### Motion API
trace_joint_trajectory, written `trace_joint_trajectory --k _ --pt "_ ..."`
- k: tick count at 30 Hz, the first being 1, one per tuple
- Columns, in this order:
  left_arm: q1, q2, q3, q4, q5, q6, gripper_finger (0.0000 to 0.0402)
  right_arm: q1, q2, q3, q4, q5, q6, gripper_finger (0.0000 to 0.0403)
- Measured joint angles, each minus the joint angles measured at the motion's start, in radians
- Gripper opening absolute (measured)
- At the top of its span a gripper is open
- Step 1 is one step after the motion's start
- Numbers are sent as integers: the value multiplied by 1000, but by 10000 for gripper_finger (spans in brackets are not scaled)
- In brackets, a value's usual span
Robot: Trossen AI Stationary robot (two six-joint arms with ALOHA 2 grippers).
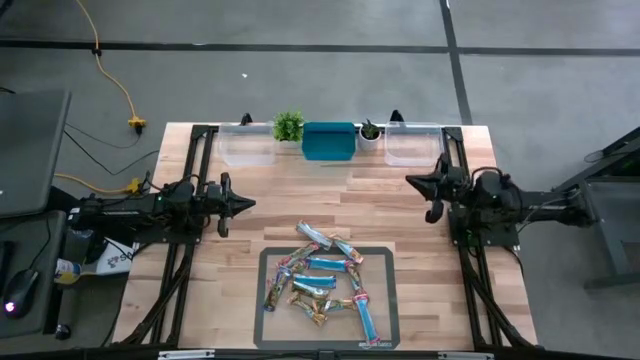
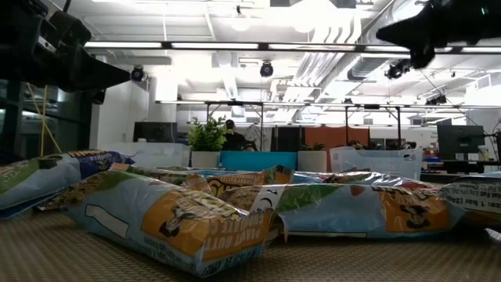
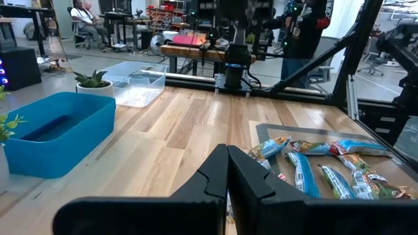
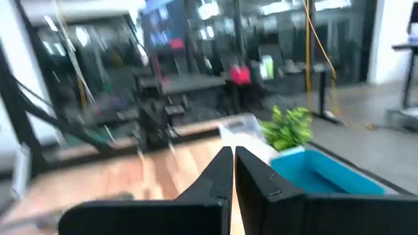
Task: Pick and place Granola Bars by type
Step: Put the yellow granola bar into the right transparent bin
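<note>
Granola bars point(image 1: 325, 280) heaped unsorted on grey mat point(image 1: 268, 300), near table edge, between both arms. Left gripper point(image 1: 240, 204) and right gripper point(image 1: 415, 181) hover at either side of the table, fingers pressed together, grasping nothing; likely parked before first pick. Blue bin point(image 1: 329, 141) and two clear bins point(image 1: 248, 146) along far edge appear empty, probably awaiting sorted types.

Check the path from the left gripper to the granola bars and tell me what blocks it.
Nothing visible does. The left gripper, shut, hangs over bare wood beside the grey mat; the granola bars lie heaped on it, uncovered, with open tabletop between.
</note>
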Motion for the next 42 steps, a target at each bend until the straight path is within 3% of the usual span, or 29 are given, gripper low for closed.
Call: trace_joint_trajectory --k 9,17,28,42 --pt "0 0 0 0 0 0 1 0 444 533 -483 24 76 0" --pt "0 0 0 0 0 0 1 0 784 824 -711 -21 222 0" --pt "0 0 0 0 0 0 1 0 1120 991 -727 -178 234 12" --pt "0 0 0 0 -1 0 1 2 1366 1018 -571 -299 237 182"
